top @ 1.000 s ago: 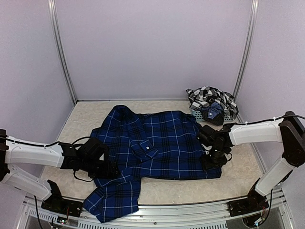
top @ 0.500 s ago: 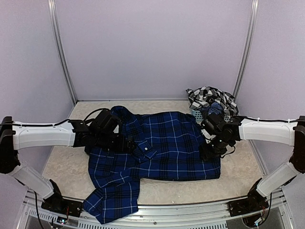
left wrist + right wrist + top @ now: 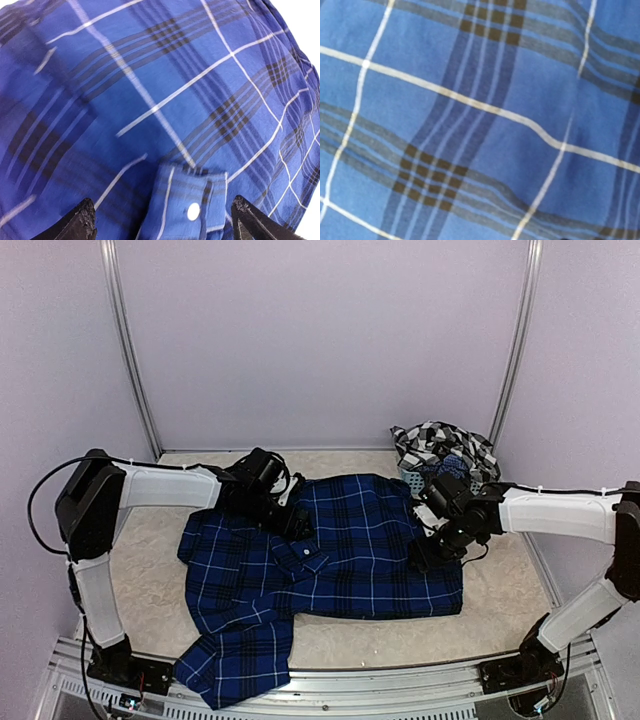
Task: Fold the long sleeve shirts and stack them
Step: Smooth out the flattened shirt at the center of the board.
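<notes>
Well, the navy shirt (image 3: 340, 550) lies spread left of the basket (image 3: 412, 478), sleeve-folding underway I'd say: left gripper (image 3: 165, 222) gaping over a cuff (image 3: 192, 192), right gripper (image 3: 425, 558) grip unclear, sleeve needs lifting outward next.

Navy plaid shirt (image 3: 350, 545) flat at centre, one sleeve nearward — black-and-white checked shirt (image 3: 440, 440) heaped far right.

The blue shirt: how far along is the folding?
Early. The blue shirt lies spread out, one cuff laid across its front, a sleeve trailing loose. The left claw hangs open above that cuff; the right claw is at the shirt's right edge. The checked shirt, heaped on the basket, remains unfolded.
</notes>
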Robot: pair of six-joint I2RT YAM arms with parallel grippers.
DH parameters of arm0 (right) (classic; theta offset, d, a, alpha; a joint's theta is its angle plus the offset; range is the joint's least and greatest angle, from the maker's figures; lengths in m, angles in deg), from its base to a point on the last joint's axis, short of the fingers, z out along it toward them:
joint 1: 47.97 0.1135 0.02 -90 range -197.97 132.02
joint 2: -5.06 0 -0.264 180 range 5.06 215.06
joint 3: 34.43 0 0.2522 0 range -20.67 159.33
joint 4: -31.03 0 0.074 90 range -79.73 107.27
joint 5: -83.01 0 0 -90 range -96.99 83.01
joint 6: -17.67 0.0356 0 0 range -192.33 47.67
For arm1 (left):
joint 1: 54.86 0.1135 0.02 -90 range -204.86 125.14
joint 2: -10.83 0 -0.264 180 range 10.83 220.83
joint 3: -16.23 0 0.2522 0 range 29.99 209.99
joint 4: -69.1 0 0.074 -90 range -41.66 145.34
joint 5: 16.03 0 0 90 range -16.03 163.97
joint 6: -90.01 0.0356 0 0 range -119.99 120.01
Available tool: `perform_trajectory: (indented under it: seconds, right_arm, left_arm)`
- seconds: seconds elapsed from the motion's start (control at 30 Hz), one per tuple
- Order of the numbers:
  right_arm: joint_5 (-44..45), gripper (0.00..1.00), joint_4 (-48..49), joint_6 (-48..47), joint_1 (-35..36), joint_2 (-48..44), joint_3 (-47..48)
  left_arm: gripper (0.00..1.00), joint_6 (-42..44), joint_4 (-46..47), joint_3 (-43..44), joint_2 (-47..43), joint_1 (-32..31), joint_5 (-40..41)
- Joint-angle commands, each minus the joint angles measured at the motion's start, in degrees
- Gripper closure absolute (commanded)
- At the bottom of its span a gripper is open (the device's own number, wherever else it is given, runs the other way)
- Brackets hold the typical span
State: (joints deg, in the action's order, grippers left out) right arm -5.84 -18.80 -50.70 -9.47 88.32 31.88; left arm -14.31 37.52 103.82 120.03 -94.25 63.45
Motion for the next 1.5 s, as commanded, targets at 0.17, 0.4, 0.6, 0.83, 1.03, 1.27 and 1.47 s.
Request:
perform_trajectory:
  seconds: [0.17,0.4,0.6,0.83,1.03,1.27,1.47]
  right_arm:
    - [-3.61,0.38,3.74,-0.57,0.51,1.43,-2.04]
    - [-4.92,0.38,5.07,-0.36,0.73,2.35,-2.73]
    - [-5.12,0.39,5.41,-0.31,0.96,3.04,-2.73]
    - [-4.93,0.39,5.22,-0.01,0.98,2.70,-3.08]
    - [-4.76,0.39,5.13,-0.20,1.04,2.95,-2.57]
    - [-4.14,0.39,4.60,-0.79,1.02,3.60,-1.37]
    - [-3.65,0.39,4.29,-1.24,1.04,5.12,-0.41]
  left_arm:
    - [0.21,8.01,-3.05,5.62,7.32,1.27,-6.68]
    - [0.46,8.64,-2.83,4.31,7.44,2.92,-10.37]
    - [0.88,8.39,-1.95,3.87,7.29,3.46,-14.45]
    - [1.00,7.56,-1.77,4.17,4.49,5.26,-17.01]
    - [1.00,2.59,0.62,5.65,-1.51,9.34,-17.45]
    - [1.00,-4.54,3.61,11.93,-5.89,17.80,-14.01]
    - [1.00,-7.25,3.14,22.02,-0.37,22.95,-7.48]
